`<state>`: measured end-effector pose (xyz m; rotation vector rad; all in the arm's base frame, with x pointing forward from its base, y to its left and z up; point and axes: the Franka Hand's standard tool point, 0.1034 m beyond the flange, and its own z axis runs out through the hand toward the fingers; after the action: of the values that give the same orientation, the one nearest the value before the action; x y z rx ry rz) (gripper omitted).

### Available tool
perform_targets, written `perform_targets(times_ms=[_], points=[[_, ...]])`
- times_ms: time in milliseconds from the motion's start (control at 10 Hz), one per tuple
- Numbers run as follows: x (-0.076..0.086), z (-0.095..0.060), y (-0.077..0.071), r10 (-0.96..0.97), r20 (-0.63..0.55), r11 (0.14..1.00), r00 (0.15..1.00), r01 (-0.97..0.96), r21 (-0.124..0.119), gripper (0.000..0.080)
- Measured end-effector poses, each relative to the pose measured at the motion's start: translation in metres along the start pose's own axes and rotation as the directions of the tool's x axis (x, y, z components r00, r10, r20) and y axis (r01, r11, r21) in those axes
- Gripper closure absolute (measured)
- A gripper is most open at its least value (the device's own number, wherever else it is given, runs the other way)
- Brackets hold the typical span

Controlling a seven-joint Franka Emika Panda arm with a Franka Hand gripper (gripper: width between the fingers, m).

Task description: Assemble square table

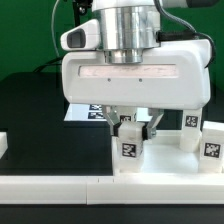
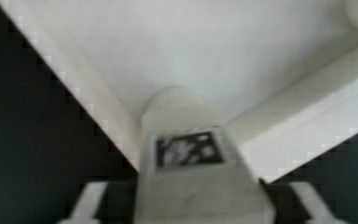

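Note:
My gripper [image 1: 134,128] hangs over the white square table panel [image 1: 168,162], fingers pointing down. A stubby white table leg [image 1: 127,127] with a black-and-white tag stands between them. In the wrist view that leg [image 2: 190,150] fills the space between the two pale fingers [image 2: 91,205], with only a thin dark strip on each side. The gripper [image 2: 199,205] looks shut on it. The panel [image 2: 247,50] lies beyond the leg's rounded end. Another tagged leg [image 1: 128,152] stands just behind the gripper.
Two more tagged legs [image 1: 190,128] [image 1: 213,145] stand upright at the exterior view's right. The marker board [image 1: 85,113] lies behind the gripper on the black table. A long white rail [image 1: 60,185] runs along the front. A small white block [image 1: 3,146] sits at the left edge.

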<state>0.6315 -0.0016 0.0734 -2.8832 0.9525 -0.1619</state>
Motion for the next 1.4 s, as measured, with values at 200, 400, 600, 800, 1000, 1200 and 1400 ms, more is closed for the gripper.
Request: perform_targets(times_ms=[200,400,600,800,1000,1200,1400], points=[[-0.0011,-0.0001,-0.0007,0.246,-0.017,0.969,0.969,-0.246,-0.006,0.0515],[-0.0006,-0.0002,-0.0011,0.458,-0.021,0.889,0.889,-0.459,-0.012,0.0515],[-0.0006,0.0007,-0.0037,0.748,-0.003,0.664,0.664,-0.748,-0.02,0.0515],[0.0004,0.0017,-0.0065,0.928,0.016,0.372,0.372,-0.928,-0.014,0.0515],[0.0018,0.0016,-0.0053,0.976,0.016,0.218,0.218,-0.976,-0.013,0.0515],[0.0015,0.0015,-0.0046,0.981,0.0,0.193,0.193,-0.981,-0.012,0.0515],[0.0011,0.0019,-0.0044,0.973,-0.002,0.232,0.232,-0.973,-0.012,0.0514]])
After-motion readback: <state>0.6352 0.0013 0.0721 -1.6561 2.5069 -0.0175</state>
